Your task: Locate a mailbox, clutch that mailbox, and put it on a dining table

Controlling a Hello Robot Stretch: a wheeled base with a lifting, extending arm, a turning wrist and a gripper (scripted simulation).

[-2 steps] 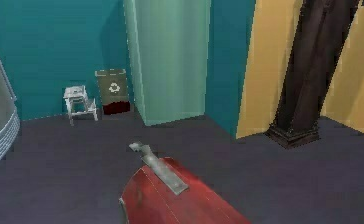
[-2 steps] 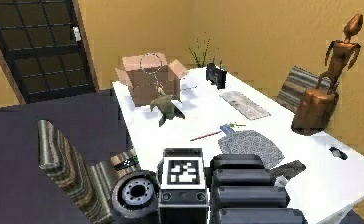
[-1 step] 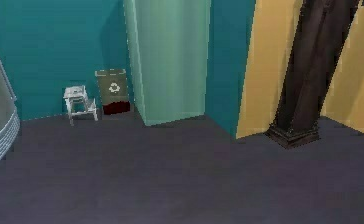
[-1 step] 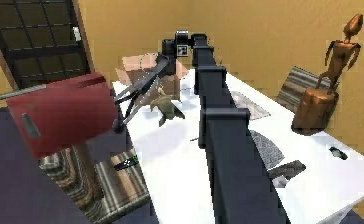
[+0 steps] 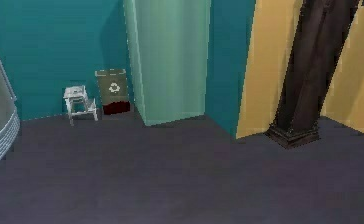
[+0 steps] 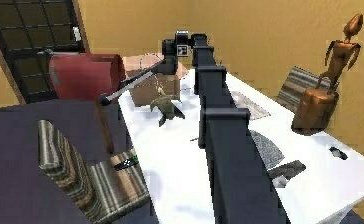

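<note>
Mailbox [image 6: 82, 75], red with a rounded top, shows at the arm side view's left, by the far-left edge of the white dining table [image 6: 168, 150], with a thin post running down from it. The gripper [image 6: 115, 93] reaches to it from the dark arm [image 6: 225, 125]. I cannot tell whether the post rests on anything, so I cannot tell whether the gripper holds it. On the table stand a brown box [image 6: 148, 90], a dark figurine [image 6: 168, 108] and a wooden statue [image 6: 325, 85]. A striped chair [image 6: 80, 175] stands at the near side.

In the forward view, a small white stool [image 5: 80, 103] and a recycling bin [image 5: 113, 88] stand against a teal wall [image 5: 50, 40]. A dark tall clock case [image 5: 312, 70] stands before a yellow wall [image 5: 262, 60].
</note>
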